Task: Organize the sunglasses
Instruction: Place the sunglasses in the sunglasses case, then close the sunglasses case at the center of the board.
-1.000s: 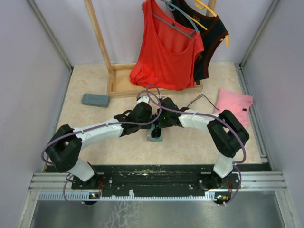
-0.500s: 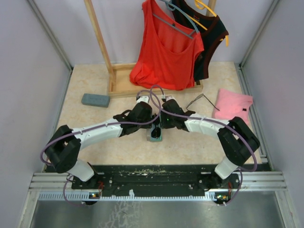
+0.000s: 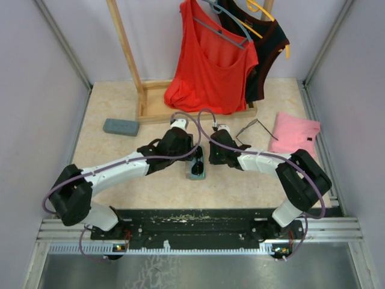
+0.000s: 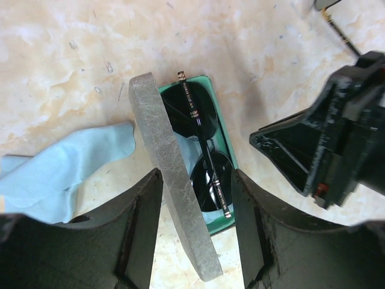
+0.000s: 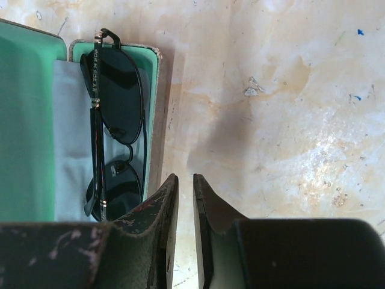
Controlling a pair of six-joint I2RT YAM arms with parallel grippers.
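Note:
One pair of sunglasses [image 3: 196, 165] lies folded inside an open grey case [image 3: 199, 176] with a green lining, at the table's middle. In the left wrist view these sunglasses [image 4: 201, 132] rest beside the case's raised lid [image 4: 174, 186]. My left gripper [image 4: 196, 176] is open, its fingers either side of the lid without touching it. My right gripper [image 5: 185, 179] hangs just right of the case [image 5: 155, 90], shut down to a thin slit, holding nothing. The sunglasses [image 5: 120, 102] lie on a light blue cloth [image 5: 72, 144]. A second pair of sunglasses [image 3: 251, 128] lies unfolded on the table further right.
A closed grey case [image 3: 120, 126] lies at the left. Right of the loose glasses is a pink pouch [image 3: 296, 135]. A wooden rack base [image 3: 153, 108] with a red top [image 3: 210, 66] stands behind. A light blue cloth [image 4: 54, 180] lies left of the open case.
My right gripper has drawn back to the right, off the case, and closed. My left gripper has opened wider around the lid and risen slightly.

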